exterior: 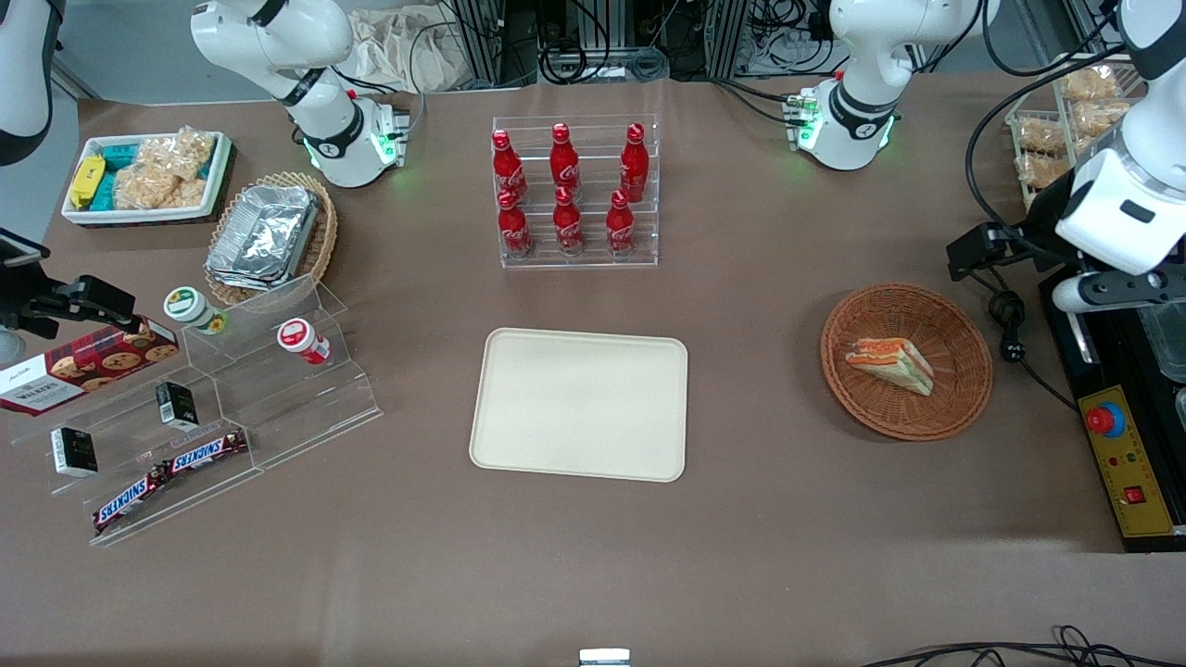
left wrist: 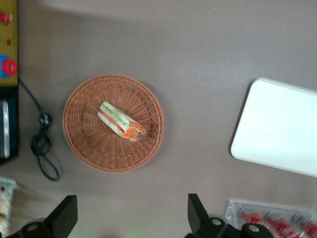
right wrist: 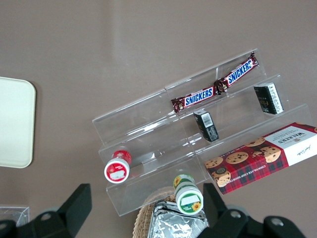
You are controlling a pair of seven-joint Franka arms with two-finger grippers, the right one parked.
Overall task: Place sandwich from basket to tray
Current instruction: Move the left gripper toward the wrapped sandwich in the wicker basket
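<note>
- Resting on the table (exterior: 593, 574): one tray (exterior: 580, 404), bare.
- One basket (exterior: 906, 360), toward the working arm's end, holds one sandwich (exterior: 891, 362).
- Gripper (left wrist: 131, 218) hangs high above the basket, fingers (left wrist: 64, 214) spread wide, grasping nothing.
- Six bottles (exterior: 567, 190) stand farthest.

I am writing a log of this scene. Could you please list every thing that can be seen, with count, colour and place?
sandwich: 1, white with orange and green, in the basket
basket: 1, reddish-brown, toward the working arm's end
tray: 1, cream, mid-table, nothing on it
cola bottles: 6, red, in a clear rack, farther from the front camera than the tray
foil trays: silver stack, in a tan basket
snack bin: 1, white, toward the parked arm's end
Snickers bars: 2, brown, on a clear stepped stand
cookie box: 1, red, on the stand
gripper: 1, black, open, above the table beside the basket
</note>
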